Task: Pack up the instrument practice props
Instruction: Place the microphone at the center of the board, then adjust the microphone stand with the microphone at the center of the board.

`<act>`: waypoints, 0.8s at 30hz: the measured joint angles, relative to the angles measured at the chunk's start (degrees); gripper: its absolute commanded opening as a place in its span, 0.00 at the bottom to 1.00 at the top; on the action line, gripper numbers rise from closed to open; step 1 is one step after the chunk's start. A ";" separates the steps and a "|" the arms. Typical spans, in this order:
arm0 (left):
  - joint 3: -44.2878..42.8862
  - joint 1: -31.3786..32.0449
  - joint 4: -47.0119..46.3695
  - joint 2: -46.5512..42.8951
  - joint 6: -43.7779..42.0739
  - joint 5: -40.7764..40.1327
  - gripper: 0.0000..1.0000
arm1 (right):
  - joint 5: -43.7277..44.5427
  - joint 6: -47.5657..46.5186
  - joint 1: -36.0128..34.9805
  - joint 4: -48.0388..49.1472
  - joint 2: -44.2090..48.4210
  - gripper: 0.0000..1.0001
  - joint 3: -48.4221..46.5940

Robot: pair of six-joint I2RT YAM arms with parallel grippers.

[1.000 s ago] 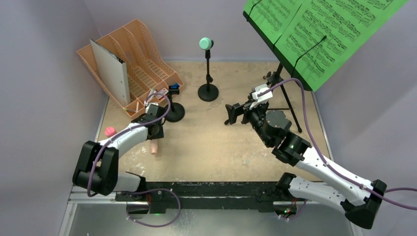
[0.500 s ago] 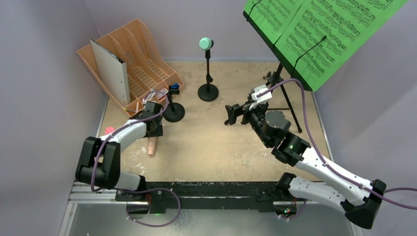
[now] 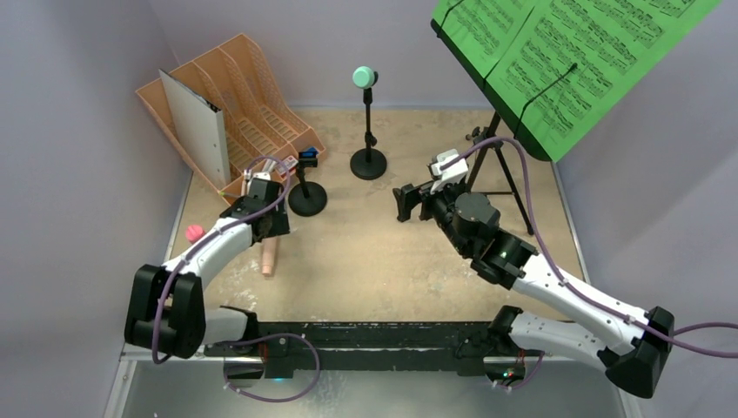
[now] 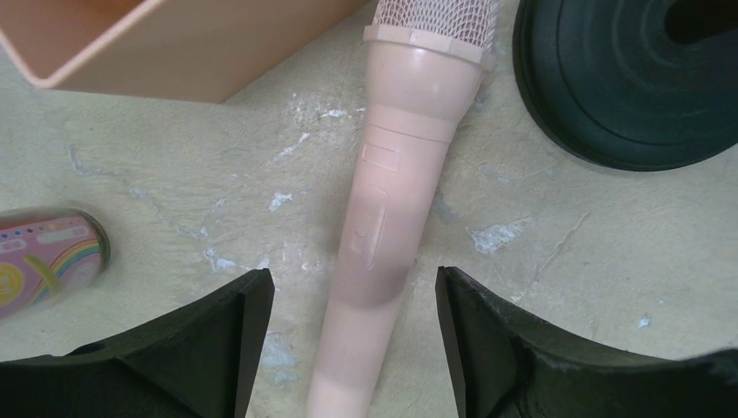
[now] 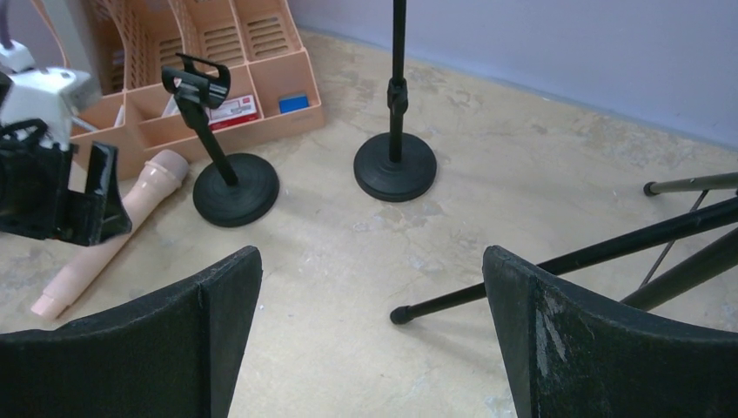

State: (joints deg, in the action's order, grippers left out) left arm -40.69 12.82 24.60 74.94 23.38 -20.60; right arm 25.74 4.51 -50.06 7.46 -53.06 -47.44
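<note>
1. The left gripper [image 4: 352,344] is held low over the counter [image 3: 374,261], with its jaws open on either side of the pink mic [image 4: 392,200]. A gap is seen on each side, and the mic is not touched.
2. The pink mic is laid flat on the counter. Its mesh head is just beside a corner of the rack [image 3: 252,96] and the round base of the clip pole [image 5: 213,131].
3. The teal mic [image 3: 365,77] is carried upright on the second pole [image 3: 369,131] near the back middle of the counter, well apart from both grippers.
4. The right gripper [image 5: 370,261] is held above mid-counter and turned towards the poles. Its jaws are spread wide and nothing is gripped.
5. The green pages [image 3: 566,52] are spread on the desk of the tripod [image 3: 505,165], which is stood at the back right.
6. A grey binder [image 3: 196,122] is stood in the rack at the back left.
</note>
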 measured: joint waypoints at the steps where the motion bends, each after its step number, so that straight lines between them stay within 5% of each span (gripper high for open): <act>1: 0.00 0.00 0.07 -0.87 0.04 0.04 0.72 | -0.04 0.02 0.00 0.02 -0.42 0.99 0.00; 19: -0.31 0.26 0.50 -27.30 -0.76 2.75 0.82 | -1.36 4.68 0.00 5.27 -10.12 0.99 -2.51; 24: -0.35 5.40 0.57 -32.94 -2.58 -1.73 0.98 | 0.37 4.81 0.00 7.26 -12.20 0.99 -3.08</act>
State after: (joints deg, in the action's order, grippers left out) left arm -41.04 18.22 25.17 42.00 20.80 -22.33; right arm 26.11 9.32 -50.06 14.72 -65.25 -50.52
